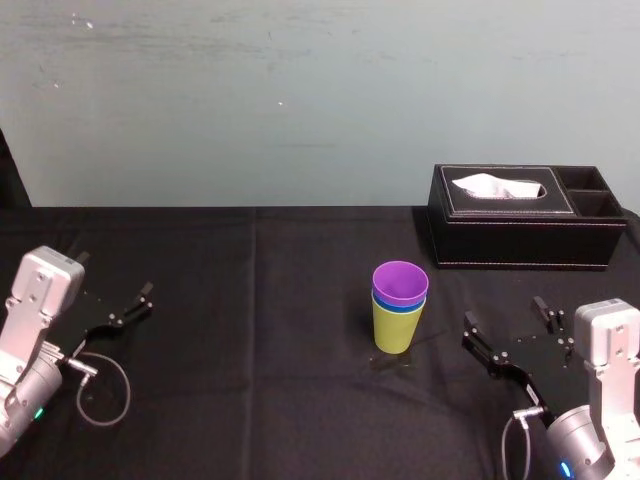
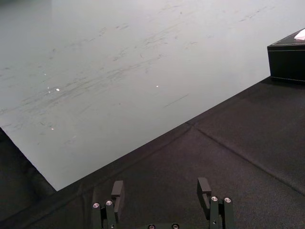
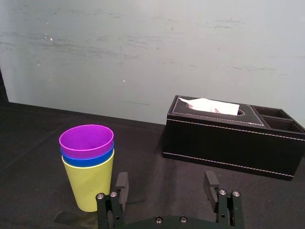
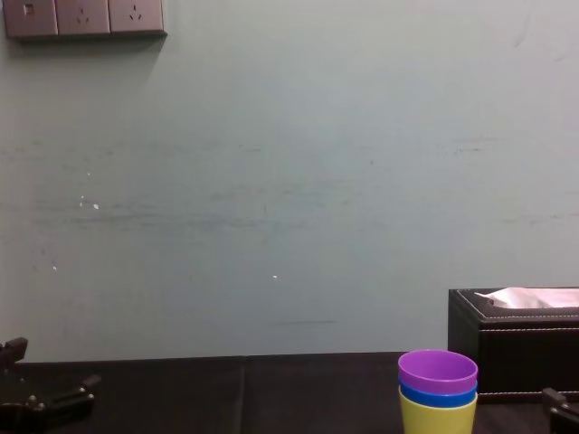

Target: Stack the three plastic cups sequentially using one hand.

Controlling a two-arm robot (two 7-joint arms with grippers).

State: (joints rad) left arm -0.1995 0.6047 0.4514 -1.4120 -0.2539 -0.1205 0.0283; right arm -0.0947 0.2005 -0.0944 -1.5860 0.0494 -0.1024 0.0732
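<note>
The three plastic cups stand nested upright in one stack in the middle of the black table: the purple cup [image 1: 400, 282] inside the blue cup [image 1: 399, 307], inside the yellow-green cup [image 1: 397, 330]. The right wrist view shows the purple cup [image 3: 86, 141], the blue rim [image 3: 86, 160] and the yellow-green cup [image 3: 90, 185]; the chest view shows the stack [image 4: 438, 389] too. My right gripper [image 1: 507, 325] rests open to the right of the stack, apart from it, with nothing between its fingers [image 3: 122, 183]. Far to the left sits my left gripper [image 1: 132, 303], open and holding nothing.
A black tissue box [image 1: 525, 216] with a white tissue stands at the back right, behind my right gripper. The black cloth [image 1: 250, 380] covers the table up to a pale wall. A cable loop [image 1: 100, 395] lies by my left arm.
</note>
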